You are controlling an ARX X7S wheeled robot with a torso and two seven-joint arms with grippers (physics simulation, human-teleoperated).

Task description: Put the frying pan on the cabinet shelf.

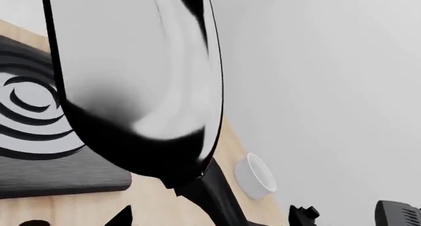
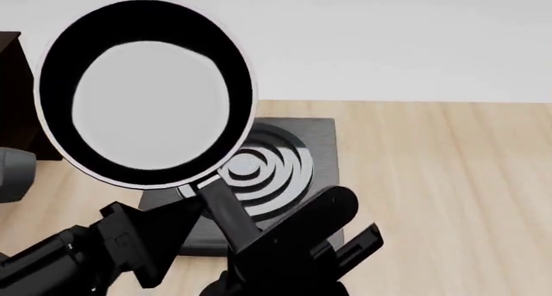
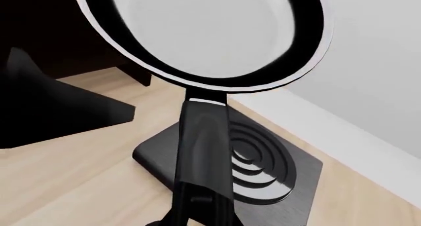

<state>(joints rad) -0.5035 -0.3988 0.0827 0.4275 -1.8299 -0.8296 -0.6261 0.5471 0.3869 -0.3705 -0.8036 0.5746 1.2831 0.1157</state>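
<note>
The frying pan (image 2: 147,92), black with a pale grey base, is held tilted up in the air over the burner plate, its face toward the head camera. Its long handle (image 2: 226,212) runs down into my right gripper (image 2: 258,244), which is shut on it; the right wrist view shows the handle (image 3: 204,152) entering the gripper (image 3: 197,221). My left gripper (image 2: 177,228) is open beside the handle; in the left wrist view its two fingertips stand wide apart on either side of the handle (image 1: 214,201). The dark cabinet shelf (image 2: 12,95) stands at the far left, also in the right wrist view (image 3: 52,43).
The square black burner plate (image 2: 302,144) with concentric rings lies on the pale wooden table (image 2: 448,199) under the pan. A white cup (image 1: 257,175) stands near the wall. A grey rounded object (image 2: 13,173) is at the left edge. A white wall (image 2: 397,44) runs behind.
</note>
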